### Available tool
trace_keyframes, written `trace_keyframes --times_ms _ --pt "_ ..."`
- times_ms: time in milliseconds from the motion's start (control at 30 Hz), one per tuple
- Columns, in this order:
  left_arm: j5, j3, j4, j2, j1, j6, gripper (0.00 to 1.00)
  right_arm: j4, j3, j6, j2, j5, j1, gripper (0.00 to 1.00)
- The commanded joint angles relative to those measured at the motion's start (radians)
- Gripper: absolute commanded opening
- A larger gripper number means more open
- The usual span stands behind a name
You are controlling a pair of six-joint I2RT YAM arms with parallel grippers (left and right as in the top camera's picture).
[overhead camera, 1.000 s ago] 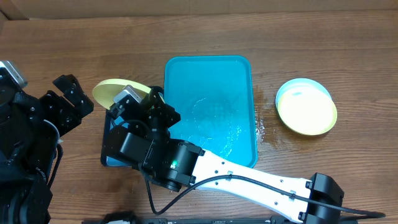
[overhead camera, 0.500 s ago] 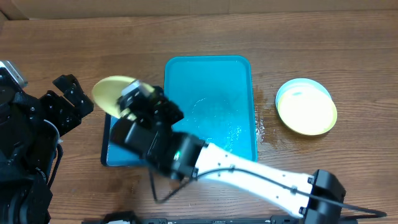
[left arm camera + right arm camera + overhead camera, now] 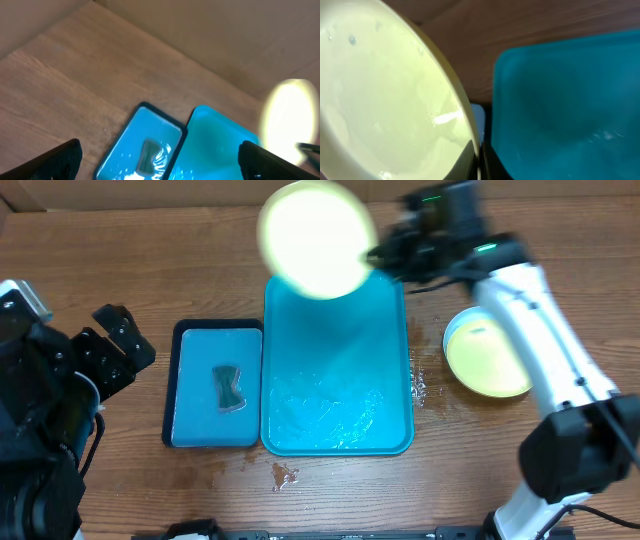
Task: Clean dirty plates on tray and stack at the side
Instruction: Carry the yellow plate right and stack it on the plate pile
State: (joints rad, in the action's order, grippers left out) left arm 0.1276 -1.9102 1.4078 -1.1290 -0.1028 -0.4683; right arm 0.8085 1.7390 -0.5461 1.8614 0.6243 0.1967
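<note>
Wooden table (image 3: 120, 260): two trays (image 3: 335, 340), one plate (image 3: 315, 238) held aloft, two plates (image 3: 490, 360) stacked.

Wet, glossy plastic on matt, grained wood.

The tray (image 3: 385, 300) is smooth teal plastic, and a film of water ripples and glints across its near half. Above its far end, the raised plate (image 3: 315, 238) is lime-green plastic with a pale, shiny face beaded with droplets. To the tray's right, the stacked plates (image 3: 492, 358) show the same smooth plastic. To its left, the smaller tray (image 3: 195, 420) is wet blue plastic with a black rim. The table (image 3: 120, 270) is brown wood, with shiny water spots beside the tray's right and near edges.
</note>
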Motion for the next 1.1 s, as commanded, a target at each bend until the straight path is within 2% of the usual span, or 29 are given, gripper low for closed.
trace_keyframes --times_ms 0,100,167,300,400,433,467,500,533,633,667,800,900,967,1000,1067 --pt "-0.017 -0.01 0.019 -0.018 -0.002 -0.004 1.0 0.15 0.025 0.017 -0.049 0.016 -0.178 0.04" --pt "-0.017 -0.01 0.036 -0.032 -0.002 -0.002 1.0 0.359 0.003 0.019 -0.045 -0.327 -0.314 0.04" --pt "-0.017 -0.01 0.045 -0.043 -0.002 -0.002 1.0 0.457 -0.031 0.019 -0.045 -0.482 -0.383 0.04" --pt "-0.017 -0.01 0.055 -0.061 -0.002 -0.002 1.0 0.575 -0.124 0.025 -0.045 -0.579 -0.495 0.04" --pt "-0.017 -0.01 0.063 -0.072 -0.002 -0.003 1.0 0.576 -0.209 0.053 -0.045 -0.576 -0.55 0.04" --pt "-0.017 -0.01 0.066 -0.075 -0.002 -0.002 1.0 0.564 -0.234 0.071 -0.045 -0.565 -0.557 0.06" --pt "-0.017 -0.01 0.068 -0.08 -0.002 -0.002 1.0 0.555 -0.256 0.101 -0.045 -0.55 -0.559 0.13" --pt "-0.016 -0.01 0.07 -0.082 -0.002 -0.002 1.0 0.555 -0.274 0.111 -0.045 -0.546 -0.559 0.28" --pt "-0.016 -0.01 0.072 -0.087 -0.002 -0.002 1.0 0.556 -0.284 0.111 -0.045 -0.545 -0.559 0.38" --pt "-0.017 -0.01 0.075 -0.097 -0.002 0.002 1.0 0.56 -0.283 0.128 -0.047 -0.545 -0.558 0.48" --pt "-0.016 -0.01 0.076 -0.1 -0.002 0.002 1.0 0.562 -0.283 0.128 -0.049 -0.545 -0.558 0.48" --pt "-0.017 -0.01 0.083 -0.108 -0.002 0.002 1.0 0.579 -0.282 0.132 -0.065 -0.538 -0.558 0.47" --pt "-0.017 -0.01 0.085 -0.114 -0.002 0.002 1.0 0.612 -0.283 0.185 -0.07 -0.485 -0.558 0.33" --pt "-0.017 -0.01 0.085 -0.115 -0.002 0.001 1.0 0.611 -0.298 0.2 -0.07 -0.482 -0.556 0.08" --pt "-0.016 -0.01 0.085 -0.116 -0.002 0.001 1.0 0.594 -0.312 0.199 -0.07 -0.481 -0.556 0.04" --pt "-0.017 -0.01 0.085 -0.117 -0.002 0.001 1.0 0.522 -0.363 0.198 -0.07 -0.481 -0.556 0.04"
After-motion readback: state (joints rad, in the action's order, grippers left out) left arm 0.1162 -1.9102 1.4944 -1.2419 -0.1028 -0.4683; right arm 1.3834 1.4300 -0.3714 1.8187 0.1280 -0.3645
